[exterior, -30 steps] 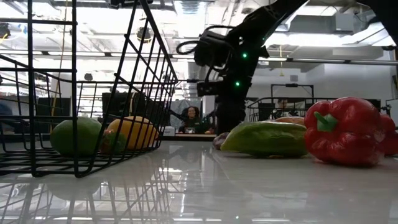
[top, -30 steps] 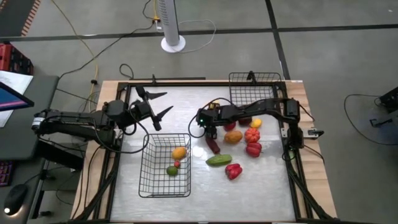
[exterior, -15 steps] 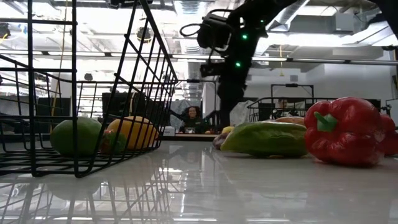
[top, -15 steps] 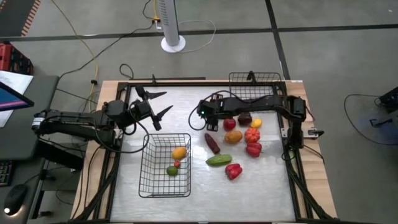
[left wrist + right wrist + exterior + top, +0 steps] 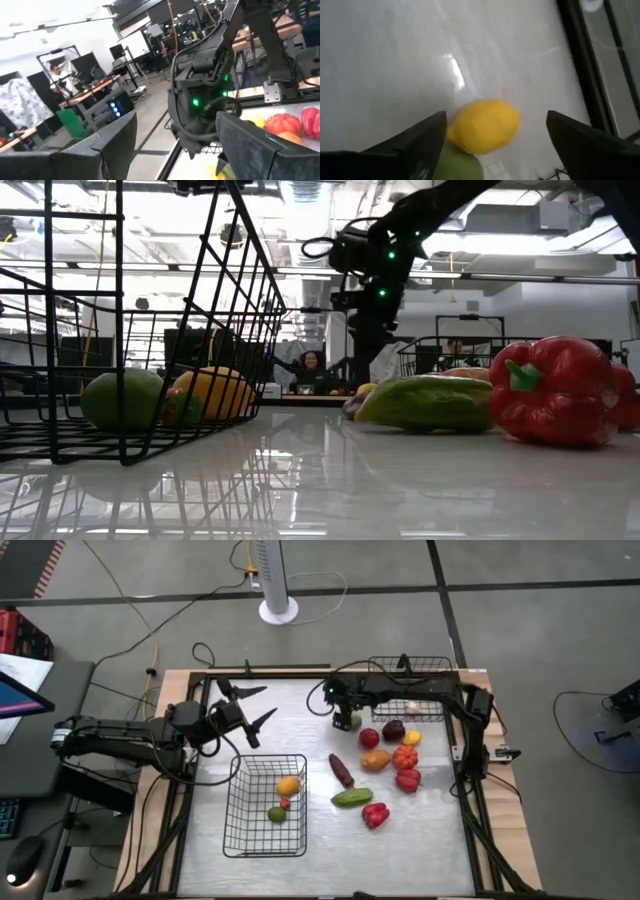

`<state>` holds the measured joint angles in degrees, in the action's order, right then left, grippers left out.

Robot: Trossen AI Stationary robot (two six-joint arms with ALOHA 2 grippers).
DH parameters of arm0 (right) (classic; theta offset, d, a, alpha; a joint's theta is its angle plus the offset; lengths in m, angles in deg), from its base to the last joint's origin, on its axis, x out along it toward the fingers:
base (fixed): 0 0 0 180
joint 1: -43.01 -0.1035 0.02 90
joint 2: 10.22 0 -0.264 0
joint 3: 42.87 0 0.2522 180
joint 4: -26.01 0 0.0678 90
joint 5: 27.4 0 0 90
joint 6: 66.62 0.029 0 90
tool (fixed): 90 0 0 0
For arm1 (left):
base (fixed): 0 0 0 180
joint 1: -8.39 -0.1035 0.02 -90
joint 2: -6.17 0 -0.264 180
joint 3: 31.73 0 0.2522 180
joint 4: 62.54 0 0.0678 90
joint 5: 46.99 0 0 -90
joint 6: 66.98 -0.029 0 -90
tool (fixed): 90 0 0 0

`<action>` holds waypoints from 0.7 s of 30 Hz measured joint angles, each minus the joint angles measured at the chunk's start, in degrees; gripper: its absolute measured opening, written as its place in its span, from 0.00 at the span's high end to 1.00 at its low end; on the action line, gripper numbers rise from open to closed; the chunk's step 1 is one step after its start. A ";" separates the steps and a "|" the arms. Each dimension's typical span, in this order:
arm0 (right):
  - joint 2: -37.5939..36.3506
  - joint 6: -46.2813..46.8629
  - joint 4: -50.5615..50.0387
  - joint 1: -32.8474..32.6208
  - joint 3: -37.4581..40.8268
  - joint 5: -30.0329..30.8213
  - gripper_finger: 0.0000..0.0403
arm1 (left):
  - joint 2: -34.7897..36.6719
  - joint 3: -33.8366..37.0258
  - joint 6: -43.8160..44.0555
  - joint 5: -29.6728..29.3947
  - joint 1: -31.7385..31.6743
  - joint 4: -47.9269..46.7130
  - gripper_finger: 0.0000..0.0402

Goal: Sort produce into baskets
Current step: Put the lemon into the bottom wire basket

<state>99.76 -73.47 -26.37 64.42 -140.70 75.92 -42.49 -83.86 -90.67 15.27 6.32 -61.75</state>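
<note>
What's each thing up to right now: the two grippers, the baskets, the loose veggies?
Near basket: upright, three pieces inside.
Far basket: upright, contents unclear.
Left gripper: open, empty, hovering by the near basket.
Right gripper: lifted over the table, yellow fruit right at it; grip unclear.
Cucumber: lying loose on the table.
Red pepper: lying loose, unsorted.

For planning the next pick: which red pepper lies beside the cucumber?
The red pepper lying alone right by the cucumber; the other red ones sit in the cluster farther back.
</note>
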 joint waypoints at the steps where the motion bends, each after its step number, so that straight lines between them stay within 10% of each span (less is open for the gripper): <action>1: 0.00 0.99 -0.26 0.37 0.00 0.00 0.04 | -0.01 0.00 0.20 -0.07 -0.01 -0.18 0.36; 21: 9.13 -2.53 -0.53 2.05 -0.02 -1.27 0.08 | 2.34 -0.07 1.53 -0.21 0.07 -2.19 0.36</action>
<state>108.89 -76.00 -26.90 66.47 -140.72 74.65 -40.16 -83.92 -89.14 15.07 6.39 -63.94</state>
